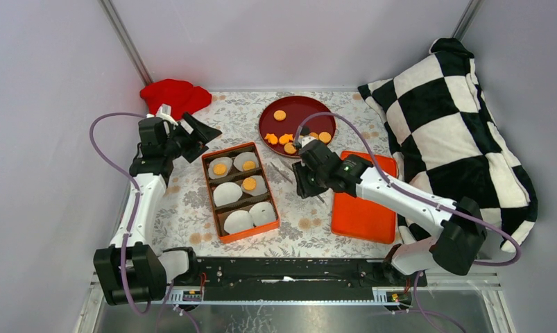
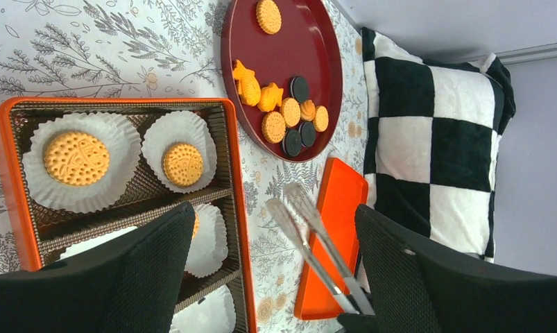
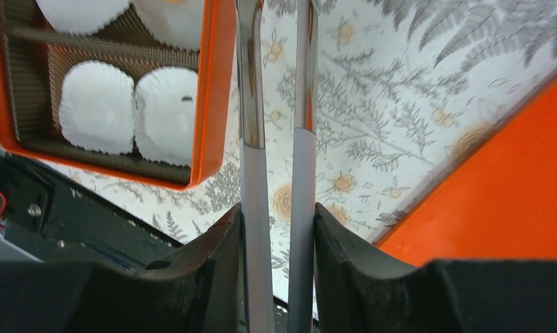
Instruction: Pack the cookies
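The cookies (image 2: 282,111) lie in two places. Most sit on the dark red plate (image 1: 310,105) at the 12 o'clock side of the worktop (image 1: 185,208): a single orange one lies at the plate's far side and a cluster of orange and black ones lies along its near rim. Three more orange cookies rest in the orange box (image 1: 207,186), which stands at about 7 o'clock from the plate. Each of these three lies in its own white paper cup (image 2: 123,132). Two are in the far row and one is in the 3 o'clock cup of the middle row. The other cups hold nothing.

The right end effector (image 3: 275,229) is clenched on a pair of metal tongs (image 3: 251,104). The tong tips point toward 10 o'clock over the strip of worktop between the box and the orange lid (image 1: 362,208), which lies at 3 o'clock from the box. Whether the tips touch the worktop cannot be told.

The left end effector (image 2: 272,229) is released, its fingers (image 2: 150,263) spread wide. It hangs at the box's 11 o'clock corner. A red cloth (image 1: 175,96) lies beyond it, and a checkered pillow (image 1: 456,132) fills the 3 o'clock side.
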`<state>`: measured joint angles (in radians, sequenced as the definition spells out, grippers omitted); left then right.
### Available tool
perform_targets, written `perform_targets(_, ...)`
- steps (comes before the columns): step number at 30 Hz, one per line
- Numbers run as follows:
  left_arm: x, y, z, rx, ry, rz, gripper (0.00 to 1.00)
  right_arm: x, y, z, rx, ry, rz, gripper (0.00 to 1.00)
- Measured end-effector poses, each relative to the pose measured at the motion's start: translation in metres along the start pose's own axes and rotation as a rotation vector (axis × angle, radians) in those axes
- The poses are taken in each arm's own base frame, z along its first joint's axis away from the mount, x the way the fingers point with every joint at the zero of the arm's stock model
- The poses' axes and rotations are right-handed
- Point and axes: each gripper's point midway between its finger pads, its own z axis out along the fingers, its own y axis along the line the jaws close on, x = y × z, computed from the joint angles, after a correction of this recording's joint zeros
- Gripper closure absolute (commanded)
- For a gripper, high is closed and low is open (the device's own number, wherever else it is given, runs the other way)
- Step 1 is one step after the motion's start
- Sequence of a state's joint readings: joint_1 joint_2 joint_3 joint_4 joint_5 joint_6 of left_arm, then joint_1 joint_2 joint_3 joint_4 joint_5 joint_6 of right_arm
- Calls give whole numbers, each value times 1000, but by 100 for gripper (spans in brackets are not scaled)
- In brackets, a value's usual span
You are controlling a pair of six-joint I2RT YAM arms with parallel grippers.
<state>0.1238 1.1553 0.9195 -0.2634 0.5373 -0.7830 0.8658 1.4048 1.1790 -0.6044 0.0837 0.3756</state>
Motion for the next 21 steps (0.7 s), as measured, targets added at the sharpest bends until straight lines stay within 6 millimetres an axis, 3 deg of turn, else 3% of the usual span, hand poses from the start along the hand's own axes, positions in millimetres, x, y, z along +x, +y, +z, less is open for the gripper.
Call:
perform_targets(8, 1, -2, 0, 3, -2, 6, 11, 66, -11, 38, 0, 183, 13, 58)
perform_targets(16, 6, 4, 2, -5, 9, -1, 11, 101, -29, 83, 85, 270, 25, 57)
perform_targets(18, 8, 5, 2, -8, 14, -3, 11, 111, -34, 92, 107, 292, 30, 50)
perform_targets(21, 10, 7, 3, -9, 19, -4, 10, 105, -31, 96, 105, 261, 52, 39)
